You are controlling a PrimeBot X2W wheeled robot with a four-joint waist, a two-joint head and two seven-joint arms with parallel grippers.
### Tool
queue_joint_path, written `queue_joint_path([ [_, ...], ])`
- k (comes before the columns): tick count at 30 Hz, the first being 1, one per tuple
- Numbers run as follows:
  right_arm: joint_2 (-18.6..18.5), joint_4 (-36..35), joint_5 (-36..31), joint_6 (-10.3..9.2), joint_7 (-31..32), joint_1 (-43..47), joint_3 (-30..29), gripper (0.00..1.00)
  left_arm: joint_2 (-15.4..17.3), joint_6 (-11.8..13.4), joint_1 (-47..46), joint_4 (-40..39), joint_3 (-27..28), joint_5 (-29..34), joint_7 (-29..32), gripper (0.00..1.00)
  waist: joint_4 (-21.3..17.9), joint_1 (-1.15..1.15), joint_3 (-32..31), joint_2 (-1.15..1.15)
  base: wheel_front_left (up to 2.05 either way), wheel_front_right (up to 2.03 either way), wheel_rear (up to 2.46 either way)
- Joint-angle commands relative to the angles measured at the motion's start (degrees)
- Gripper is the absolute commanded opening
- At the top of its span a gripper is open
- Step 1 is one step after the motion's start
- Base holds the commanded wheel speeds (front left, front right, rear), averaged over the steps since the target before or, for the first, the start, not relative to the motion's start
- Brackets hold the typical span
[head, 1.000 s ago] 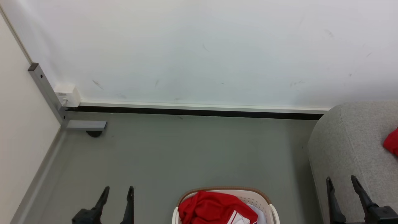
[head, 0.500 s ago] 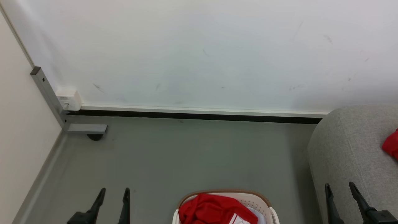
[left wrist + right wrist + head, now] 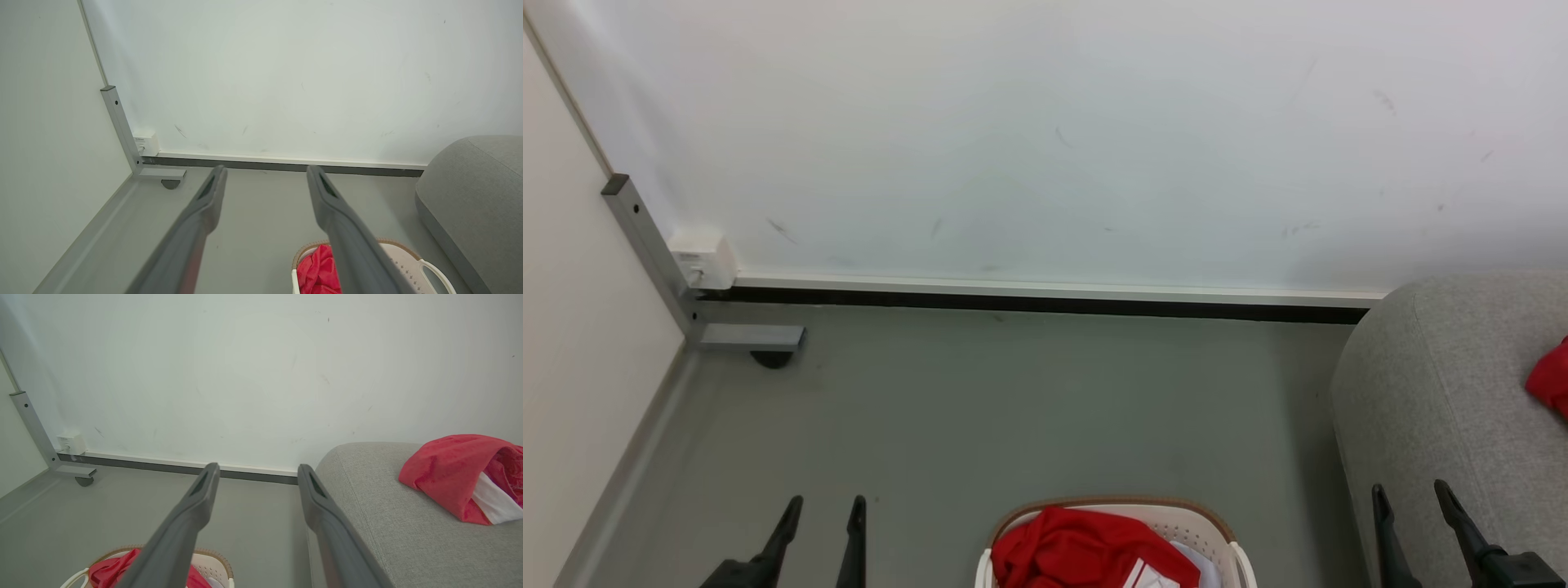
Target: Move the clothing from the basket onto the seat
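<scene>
Left jaws and right jaws both stand wide open and empty, evidently readied for a pick: the basket (image 3: 1201, 527) with red clothing (image 3: 1078, 551) sits low between them, the seat (image 3: 1429, 392), bearing one red garment (image 3: 445, 473), just beside the right jaws.

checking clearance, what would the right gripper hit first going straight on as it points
Probably the wall, low down: the right gripper points at it over the floor. The seat lies close beside it, so it might brush that; depth is unclear.
</scene>
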Motion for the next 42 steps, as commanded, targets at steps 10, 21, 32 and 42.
queue_joint_path([
  [10, 0.0, 0.0, 0.3, -0.15, 0.0, 0.0, -0.1, 1.00, -1.2, -1.3, 0.0, 0.3, 1.8, 2.1, 0.0, 1.00, -0.4, 0.00, 0.5, 0.00, 0.00, 0.00, 0.00],
  [21, 0.0, -0.6, 0.0, -0.15, 0.0, -1.5, -0.1, 1.00, -2.3, -2.5, -1.8, 0.1, 2.0, 3.2, 0.0, 1.00, -2.4, 0.00, 3.0, 0.00, 0.00, 0.00, 0.00],
  [32, 0.0, -3.1, 0.8, -0.15, 0.0, -6.4, -0.3, 1.00, -3.1, -3.3, -10.7, 4.5, -4.1, 6.1, 0.0, 1.00, -5.5, 0.00, 15.1, 0.00, 0.00, 0.00, 0.00],
  [42, 0.0, -7.0, 1.7, -0.15, 0.0, -16.6, 0.5, 1.00, -3.4, -3.5, -26.4, 16.1, -15.3, 9.2, 2.4, 1.00, -8.2, 0.00, 31.7, 0.00, 0.00, 0.00, 0.00],
])
